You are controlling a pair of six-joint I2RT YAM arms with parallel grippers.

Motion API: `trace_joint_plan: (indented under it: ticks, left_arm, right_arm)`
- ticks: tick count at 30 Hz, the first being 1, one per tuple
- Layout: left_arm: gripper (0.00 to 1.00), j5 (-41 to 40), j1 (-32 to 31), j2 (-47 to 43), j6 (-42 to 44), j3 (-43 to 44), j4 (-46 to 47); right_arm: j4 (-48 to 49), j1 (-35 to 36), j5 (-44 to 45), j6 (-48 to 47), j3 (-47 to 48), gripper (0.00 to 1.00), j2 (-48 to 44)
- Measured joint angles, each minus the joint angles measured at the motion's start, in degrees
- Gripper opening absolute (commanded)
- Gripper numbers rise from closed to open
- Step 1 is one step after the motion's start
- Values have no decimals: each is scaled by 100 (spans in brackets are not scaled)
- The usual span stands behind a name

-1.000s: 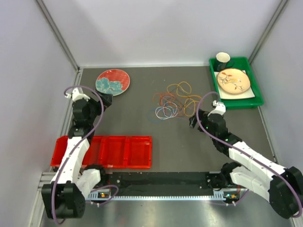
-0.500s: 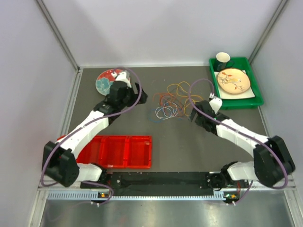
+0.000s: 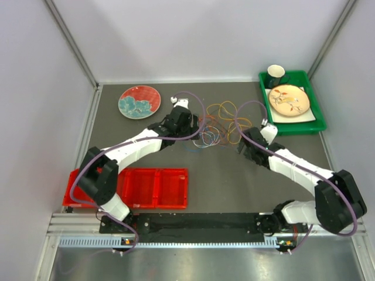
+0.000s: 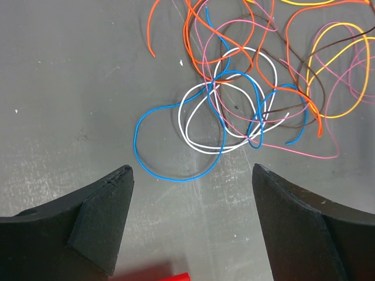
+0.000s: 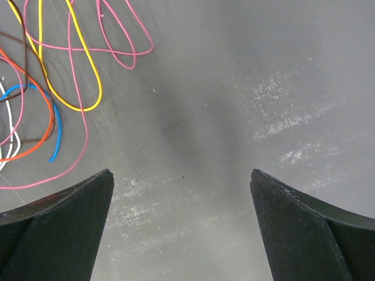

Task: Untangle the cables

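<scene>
Now, nearest to the arm bases, the red tray point(image 3: 176, 188) is lying at the front of the grey table point(image 3: 228, 181), with shallow, glossy plastic compartments; the left arm is reaching across above it. Within the last second this arm has been swinging in from the far left, past the painted plate point(image 3: 139, 100); the left gripper point(image 3: 193, 126) is now hanging just beside the left edge of the cables point(image 3: 218, 123), with its jaws wide apart and holding nothing. In its wrist view a blue loop point(image 4: 176, 179) and a white loop point(image 4: 202, 150) are lying just ahead of the black wedge-shaped fingers point(image 4: 105, 205).

The right gripper point(image 3: 242, 146) has also been coming forward, to the right edge of the pile; it is spread fully and holding nothing, with bare table between its tips, and a yellow loop point(image 5: 82, 109) and a pink loop point(image 5: 149, 44) are showing up to the left.

The pile itself is lying as it was a second ago, so I judge that the untangling is not yet begun; the two arms are only arriving for a first grasp.

The wires are thin, limp and smooth-coated, curling in round loops and crossing each other many times; the table is matte and lightly scuffed. Farthest, a green bin point(image 3: 293, 131) is holding a patterned plate point(image 3: 289, 99) and a cup point(image 3: 276, 71).
</scene>
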Motion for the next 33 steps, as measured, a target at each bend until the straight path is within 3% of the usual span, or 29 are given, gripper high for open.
trace_joint_plan:
  ticks: [7, 12, 15, 19, 33]
  left_arm:
    - [83, -31, -63, 487, 85, 343, -15]
    - [80, -26, -212, 981, 92, 940, -17]
    - [75, -26, -404, 1220, 57, 1261, -26]
    - [73, -28, -632, 1554, -57, 1644, -37]
    - [66, -479, -1025, 2514, -184, 2691, -592]
  right_arm:
    - [1147, -249, -719, -409, -1150, 99, -1178]
    - [2627, -1320, -2057, -608, -2319, 99, -2079]
    - [3027, -1969, -2806, -590, -2577, 99, -1952]
    - [3429, -2114, -3506, -599, -2553, 99, -1397]
    - [3569, -2116, -3864, -595, -2546, 99, -1305]
